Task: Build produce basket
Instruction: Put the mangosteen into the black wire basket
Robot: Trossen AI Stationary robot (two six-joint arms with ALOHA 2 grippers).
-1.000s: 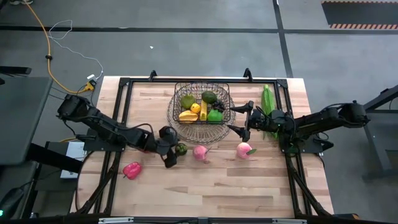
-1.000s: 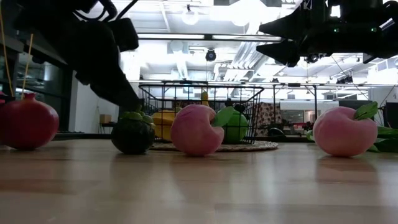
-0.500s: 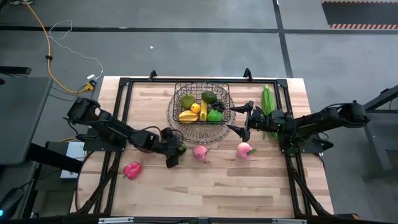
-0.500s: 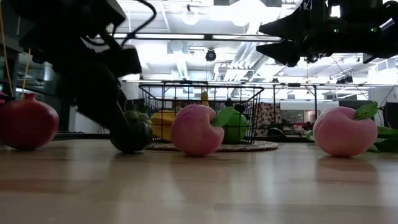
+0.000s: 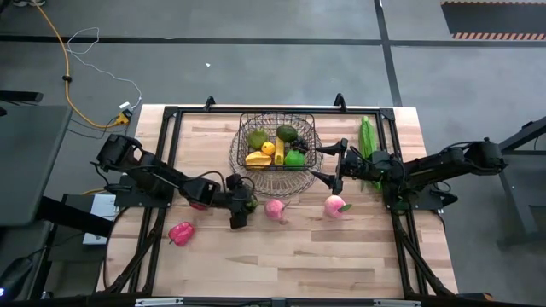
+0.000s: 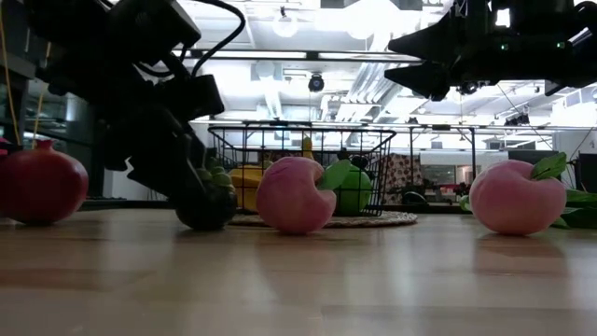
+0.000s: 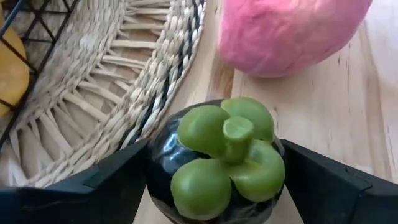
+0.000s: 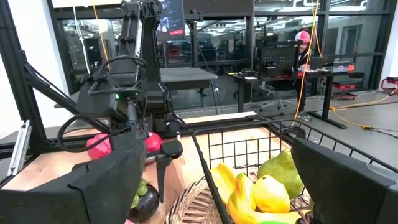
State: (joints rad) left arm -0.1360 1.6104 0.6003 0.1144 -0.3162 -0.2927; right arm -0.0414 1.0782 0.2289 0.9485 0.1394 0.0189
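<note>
Straddling the dark round fruit [image 7: 217,158] at centre-left of the high view beside the basket [image 5: 275,141], our left gripper [image 5: 240,207] stands wide, while we judge its smooth skin slippery, so squeeze mid-body.

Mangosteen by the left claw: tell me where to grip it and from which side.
Grip the mangosteen across its round dark belly, below the green cap, coming down at a slant from the table's left. The left claw already has a finger on each side of it; the basket mat and a peach crowd the far side.
</note>
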